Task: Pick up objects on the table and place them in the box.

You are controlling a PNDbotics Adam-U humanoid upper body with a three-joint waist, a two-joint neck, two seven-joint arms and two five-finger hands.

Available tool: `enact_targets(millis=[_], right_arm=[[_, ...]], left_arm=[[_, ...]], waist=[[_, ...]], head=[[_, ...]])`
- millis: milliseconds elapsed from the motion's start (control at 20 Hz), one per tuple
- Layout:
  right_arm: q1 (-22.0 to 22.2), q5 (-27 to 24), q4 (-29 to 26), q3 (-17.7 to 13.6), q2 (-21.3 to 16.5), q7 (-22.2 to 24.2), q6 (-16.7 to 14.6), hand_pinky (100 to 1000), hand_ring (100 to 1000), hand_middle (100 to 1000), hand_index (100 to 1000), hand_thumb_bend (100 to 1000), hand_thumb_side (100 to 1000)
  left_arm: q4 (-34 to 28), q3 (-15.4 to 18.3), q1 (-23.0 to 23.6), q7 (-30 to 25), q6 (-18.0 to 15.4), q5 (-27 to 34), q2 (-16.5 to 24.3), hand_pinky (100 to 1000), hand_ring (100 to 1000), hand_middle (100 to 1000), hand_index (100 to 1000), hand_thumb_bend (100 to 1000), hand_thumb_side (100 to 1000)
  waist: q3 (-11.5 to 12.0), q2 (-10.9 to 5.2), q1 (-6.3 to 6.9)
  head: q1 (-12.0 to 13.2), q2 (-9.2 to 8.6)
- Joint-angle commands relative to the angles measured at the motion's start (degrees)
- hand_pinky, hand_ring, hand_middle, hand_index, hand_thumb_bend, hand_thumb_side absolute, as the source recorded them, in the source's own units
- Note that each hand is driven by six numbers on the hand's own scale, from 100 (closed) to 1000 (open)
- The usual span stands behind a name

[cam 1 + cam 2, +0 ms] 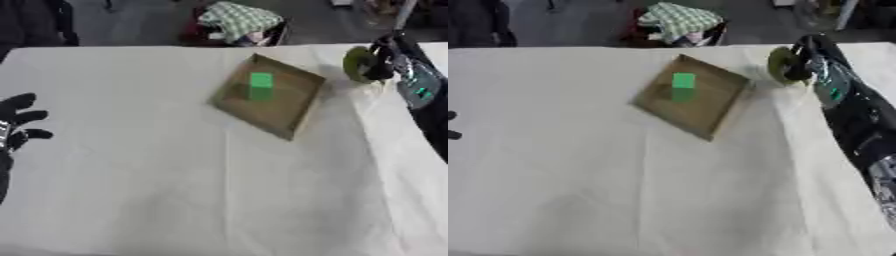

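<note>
At nine o'clock, the left robot hand (19, 122) is hovering idle above the white-covered table (175, 190), fingers spread apart and empty. Just above centre, a cardboard box (282, 112) is sitting askew, already holding a green block (261, 81). At two o'clock, the right robot hand (378, 62) is curling around a green round object (357, 64), the box lying just beside it toward nine o'clock.

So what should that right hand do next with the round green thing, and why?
Probably carry it left, over the box, and let go. The right hand is curled round the olive-green round object, to the right of the box, where a green block already sits. The left hand hovers open at the left edge.
</note>
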Motion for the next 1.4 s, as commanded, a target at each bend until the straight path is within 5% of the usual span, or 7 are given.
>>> enact_targets(millis=[50, 400, 950, 1100, 1150, 1250, 1400], right_arm=[[-1.9, -0.2, -7.0, 1.3, -0.9, 1.3, -2.0, 675, 572, 312, 417, 100, 100], [-2.5, 0.3, -15.8, 5.3, 0.6, 7.5, -5.1, 692, 582, 324, 428, 100, 100], [0.1, 5.3, -12.7, 8.0, 5.9, 16.0, -9.5, 731, 615, 365, 465, 100, 100], [1.0, 6.5, -11.4, 8.3, 6.6, 17.6, -9.5, 763, 667, 482, 612, 133, 100], [1.1, 6.8, -11.1, 8.2, 6.8, 18.3, -9.7, 770, 682, 518, 670, 172, 100], [1.3, 7.2, -10.9, 8.3, 6.7, 19.8, -10.3, 817, 766, 737, 884, 334, 141], [1.3, 6.8, -11.5, 8.4, 6.3, 22.6, -11.7, 853, 825, 874, 974, 444, 178]], left_arm=[[-0.8, 0.4, -0.8, 0.0, -0.1, 0.0, 1.0, 600, 742, 793, 734, 120, 654], [-0.8, 0.4, -0.9, 0.0, -0.1, 0.0, 1.0, 600, 742, 793, 734, 120, 654], [-0.7, 0.3, -1.0, -0.1, -0.1, 0.0, 0.9, 601, 742, 793, 734, 121, 654], [-0.8, 0.4, -1.1, -0.1, -0.1, 0.0, 0.8, 601, 743, 792, 734, 121, 653], [-0.8, 0.4, -1.1, -0.1, -0.1, 0.0, 0.9, 601, 743, 792, 734, 121, 653], [-0.8, 0.4, -1.1, -0.1, -0.1, 0.0, 0.9, 601, 743, 792, 734, 121, 653], [-0.8, 0.4, -1.1, -0.1, -0.1, 0.0, 0.9, 601, 743, 792, 734, 122, 653]], waist=[[0.0, -0.86, -0.06], [0.0, -0.88, -0.1], [0.2, -0.67, -0.01], [0.1, -0.65, 0.17], [0.1, -0.65, 0.21], [-0.1, -0.66, 0.23], [-0.3, -0.69, 0.24]], head=[[-0.1, -0.32], [-0.4, -0.25], [-0.6, -0.44], [-0.6, -0.58], [-0.6, -0.62], [-0.6, -0.66], [-0.5, -0.7]])
